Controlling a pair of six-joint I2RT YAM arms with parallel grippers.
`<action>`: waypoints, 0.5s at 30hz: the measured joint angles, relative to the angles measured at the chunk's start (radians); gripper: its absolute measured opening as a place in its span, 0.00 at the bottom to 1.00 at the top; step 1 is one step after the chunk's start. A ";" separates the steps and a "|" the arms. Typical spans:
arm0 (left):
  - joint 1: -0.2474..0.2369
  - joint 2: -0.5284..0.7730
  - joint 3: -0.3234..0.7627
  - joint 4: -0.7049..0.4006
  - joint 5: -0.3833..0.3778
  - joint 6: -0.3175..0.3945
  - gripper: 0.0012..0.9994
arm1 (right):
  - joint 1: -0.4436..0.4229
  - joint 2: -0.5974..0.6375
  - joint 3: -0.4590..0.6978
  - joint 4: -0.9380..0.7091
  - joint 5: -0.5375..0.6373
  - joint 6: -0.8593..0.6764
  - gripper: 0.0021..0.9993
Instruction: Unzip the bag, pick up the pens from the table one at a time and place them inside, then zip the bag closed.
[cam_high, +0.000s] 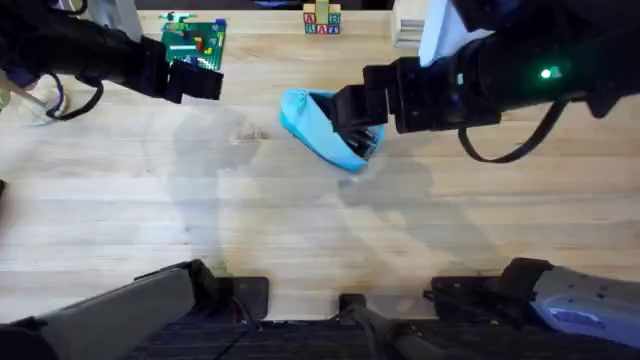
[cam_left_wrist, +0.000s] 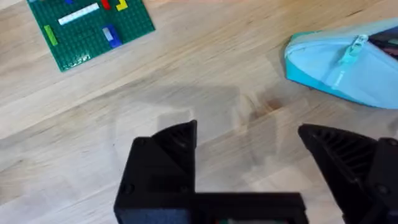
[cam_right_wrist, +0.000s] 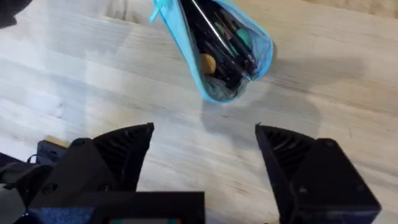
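The light-blue bag (cam_high: 318, 128) lies on the wooden table (cam_high: 300, 230) just right of centre, its zipper open. In the right wrist view the bag (cam_right_wrist: 217, 50) gapes, and dark pens (cam_right_wrist: 217, 37) lie inside it. My right gripper (cam_high: 358, 128) hovers over the bag's right end, fingers spread wide with nothing between them; the right gripper (cam_right_wrist: 205, 140) stands just off the bag's open end. The left gripper (cam_high: 200, 82) is at the back left, open and empty. In the left wrist view the bag (cam_left_wrist: 348, 62) with its zipper pull lies beyond the left gripper (cam_left_wrist: 249, 134).
A green building-brick baseplate (cam_high: 195, 42) with a few small bricks lies at the back left, right beside my left gripper. Lettered toy blocks (cam_high: 321, 20) stand at the back centre. Bare tabletop stretches across the front and middle.
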 joint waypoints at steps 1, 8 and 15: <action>0.000 0.000 0.000 0.000 0.000 0.000 0.99 | 0.000 0.000 0.000 0.000 0.000 0.000 1.00; 0.000 0.000 0.000 0.000 0.000 0.000 0.99 | 0.000 0.001 0.000 -0.008 0.049 0.097 1.00; 0.000 0.000 0.000 0.000 0.000 0.000 0.99 | 0.000 0.001 0.002 -0.059 0.081 0.223 1.00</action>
